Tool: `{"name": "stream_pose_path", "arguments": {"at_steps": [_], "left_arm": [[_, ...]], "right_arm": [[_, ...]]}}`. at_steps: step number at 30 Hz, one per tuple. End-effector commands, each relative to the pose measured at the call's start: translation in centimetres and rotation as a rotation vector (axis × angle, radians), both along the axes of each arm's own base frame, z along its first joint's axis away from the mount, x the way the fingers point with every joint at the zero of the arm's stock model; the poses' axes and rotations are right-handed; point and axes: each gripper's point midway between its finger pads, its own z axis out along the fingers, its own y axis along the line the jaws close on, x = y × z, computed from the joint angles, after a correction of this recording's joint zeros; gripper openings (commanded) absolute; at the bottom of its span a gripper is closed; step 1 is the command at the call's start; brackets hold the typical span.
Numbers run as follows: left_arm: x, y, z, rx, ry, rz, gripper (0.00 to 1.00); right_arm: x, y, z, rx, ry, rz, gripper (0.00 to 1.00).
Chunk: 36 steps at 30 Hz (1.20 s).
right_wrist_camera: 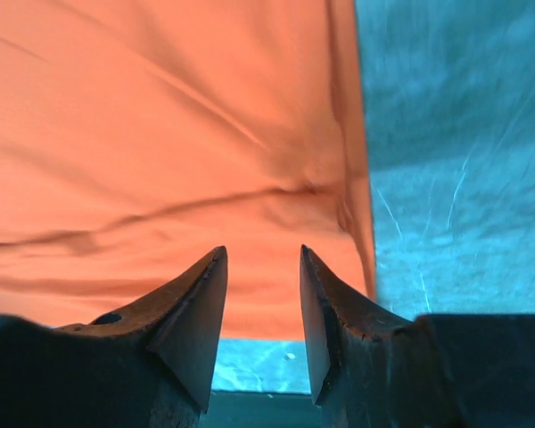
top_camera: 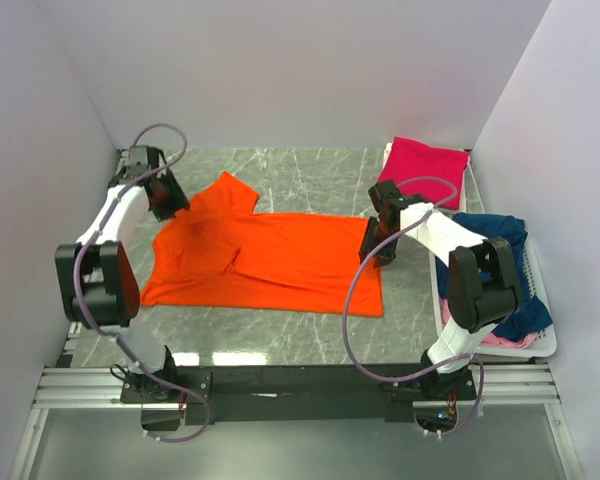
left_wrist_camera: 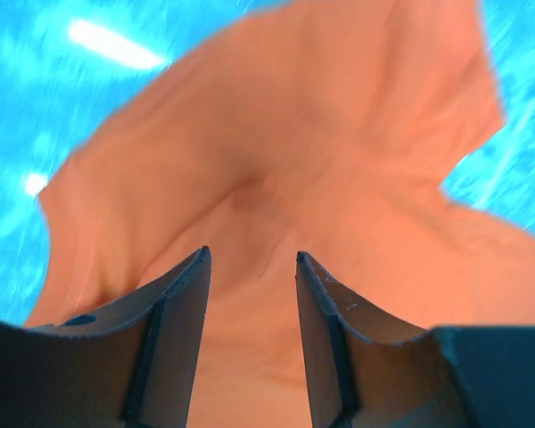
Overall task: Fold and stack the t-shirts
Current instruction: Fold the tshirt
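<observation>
Orange t-shirt (top_camera: 270, 262) lying flat, we see left gripper (left_wrist_camera: 250, 257) half-open over its sleeve, right gripper (right_wrist_camera: 264, 251) half-open over its hem, both empty

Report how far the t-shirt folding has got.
Done: one magenta-pink tee lies folded at the far right.
In hand: the orange tee is spread on the table. The left arm's fingers are open over its left end and the right arm's fingers are open over its right edge. Neither pair grips it.
Left: the navy tee and pale pink tee, heaped unfolded in the white basket, then stacking.
</observation>
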Motion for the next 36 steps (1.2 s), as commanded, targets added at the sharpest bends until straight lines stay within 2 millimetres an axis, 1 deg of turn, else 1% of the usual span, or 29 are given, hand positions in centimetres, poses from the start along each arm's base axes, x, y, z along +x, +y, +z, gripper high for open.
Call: {"name": "stream_pose_path", "arguments": {"at_steps": [1, 2, 3, 4, 5, 6, 7, 8, 9, 10, 11, 12, 13, 14, 15, 16, 17, 18, 20, 21, 22, 24, 25, 26, 27, 29, 33, 35, 36], "left_arm": [[4.4, -0.8, 2.8, 0.017, -0.105, -0.053, 0.49], [5.2, -1.0, 3.1, 0.022, -0.116, -0.062, 0.49], [6.0, -1.6, 2.3, 0.023, -0.101, -0.078, 0.49], [7.3, -1.7, 3.4, 0.032, -0.132, -0.085, 0.49], [7.9, -1.9, 3.4, 0.036, -0.13, -0.09, 0.49], [8.6, -2.5, 2.4, 0.03, -0.112, -0.101, 0.49], [9.9, -2.5, 3.6, 0.03, -0.148, -0.1, 0.49], [10.6, -2.7, 3.5, 0.021, -0.152, -0.106, 0.49], [11.3, -2.7, 2.5, 0.018, -0.137, -0.106, 0.49], [12.4, -2.7, 3.6, 0.016, -0.169, -0.107, 0.49], [13.1, -2.8, 3.5, 0.014, -0.177, -0.11, 0.5], [13.7, -3.0, 2.2, 0.005, -0.158, -0.116, 0.5], [14.6, -3.1, 3.0, 0.0, -0.182, -0.123, 0.5], [15.1, -3.2, 2.9, -0.004, -0.186, -0.131, 0.5], [15.5, -3.4, 1.6, -0.014, -0.163, -0.141, 0.5], [16.2, -3.5, 2.2, -0.011, -0.181, -0.15, 0.51], [16.5, -5.0, 2.0, -0.016, -0.183, -0.181, 0.51], [16.7, -5.5, 1.4, -0.029, -0.178, -0.197, 0.51], [17.4, -5.8, 1.5, -0.046, -0.2, -0.202, 0.51], [17.5, -5.9, 1.0, -0.052, -0.195, -0.205, 0.51], [17.8, -6.2, 1.1, -0.066, -0.207, -0.204, 0.51], [18.1, -6.4, 0.5, -0.08, -0.202, -0.204, 0.52], [18.3, -6.6, 0.5, -0.096, -0.205, -0.198, 0.52], [18.5, -6.7, 0.4, -0.102, -0.208, -0.198, 0.52], [18.7, -6.8, -0.1, -0.11, -0.202, -0.198, 0.52], [19.1, -6.9, -0.1, -0.118, -0.209, -0.195, 0.52], [19.9, -6.8, -0.9, -0.119, -0.217, -0.183, 0.52], [20.4, -6.8, -0.7, -0.122, -0.228, -0.177, 0.52], [20.7, -6.9, -1.1, -0.125, -0.228, -0.178, 0.52]], "right_arm": [[3.4, -0.8, 2.7, -0.024, -0.12, -0.019, 0.45], [4.2, -1.3, 2.8, -0.026, -0.135, -0.034, 0.46], [5.0, -1.5, 3.2, -0.027, -0.157, -0.04, 0.45], [5.6, -1.7, 3.3, -0.026, -0.167, -0.045, 0.46], [6.3, -1.9, 3.1, -0.026, -0.177, -0.049, 0.46], [7.2, -2.6, 3.2, -0.028, -0.192, -0.059, 0.45], [7.7, -2.9, 3.1, -0.03, -0.197, -0.064, 0.45], [8.3, -3.3, 2.5, -0.034, -0.192, -0.071, 0.45], [9.1, -3.9, 2.7, -0.036, -0.207, -0.079, 0.46], [9.6, -4.1, 2.6, -0.037, -0.215, -0.082, 0.45], [10.1, -4.3, 2.1, -0.039, -0.214, -0.082, 0.46], [10.9, -4.5, 2.4, -0.04, -0.231, -0.08, 0.45], [11.5, -5.1, 2.3, -0.062, -0.237, -0.087, 0.45], [12.0, -5.2, 1.7, -0.069, -0.237, -0.086, 0.46], [12.8, -5.2, 1.9, -0.07, -0.251, -0.08, 0.45], [13.2, -5.4, 1.8, -0.073, -0.255, -0.084, 0.46], [13.7, -5.5, 1.4, -0.08, -0.254, -0.086, 0.45], [14.6, -5.4, 1.8, -0.079, -0.275, -0.089, 0.46], [15.6, -5.4, 1.4, -0.072, -0.285, -0.092, 0.45], [16.3, -5.1, 1.7, -0.064, -0.299, -0.089, 0.46], [16.6, -5.2, 1.1, -0.063, -0.288, -0.092, 0.45], [17.7, -4.8, 1.4, -0.049, -0.308, -0.089, 0.45], [18.0, -4.8, 1.3, -0.048, -0.306, -0.092, 0.45], [18.1, -4.7, 0.6, -0.049, -0.291, -0.091, 0.45], [18.7, -4.6, 0.8, -0.046, -0.299, -0.092, 0.45], [18.8, -4.6, -0.2, -0.053, -0.271, -0.088, 0.45], [19.4, -4.5, -0.8, -0.055, -0.258, -0.083, 0.45], [19.0, -4.7, -1.5, -0.069, -0.227, -0.09, 0.44], [19.0, -4.7, -1.5, -0.071, -0.223, -0.094, 0.43]]}}
